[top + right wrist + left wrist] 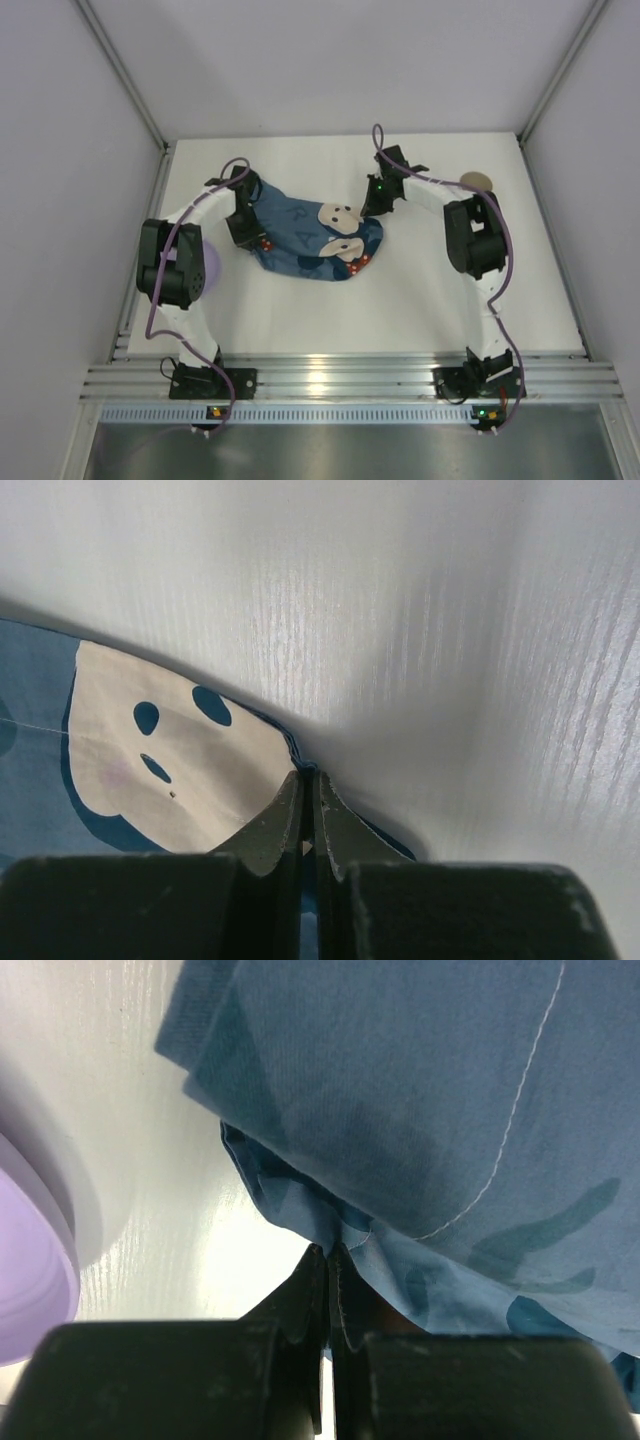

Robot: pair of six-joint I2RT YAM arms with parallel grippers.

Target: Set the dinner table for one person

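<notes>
Looking down from the top view and finding the dinner table (pixel 450 300) laid out white and matte, with an aluminium rail (pixel 330 380) running along its near edge. Spotting a blue placemat (pixel 300 235) rumpled and bunched near the middle of that tabletop, cream cartoon mouse faces showing on its right half. Picking out the left gripper (pixel 243 240) down at the cloth's left edge and the right gripper (pixel 372 208) down at its far right corner. Noting a lavender dish (pixel 205 265) resting on the tabletop just left of the placemat, partly hidden under the left arm (pixel 170 260), and a round tan disc (pixel 477 181) at the far right, tucked behind the right arm (pixel 475 240). Switching to the left wrist view: catching the left gripper (pixel 330 1260) with its 2 jaws pressed together, pinching a folded hem of the placemat (pixel 420 1110) right at the tips, blue cloth filling the upper right, bare white dinner table (pixel 130 1160) off to the left and the lavender dish (pixel 30 1260) at the frame's edge. Moving on to the right wrist view: seeing the right gripper (pixel 308 780) clamped as well, 2 jaws nipping the placemat (pixel 150 750) edge just beside a cream mouse face with dark blue eyes, white dinner table (pixel 400 630) stretching beyond.
</notes>
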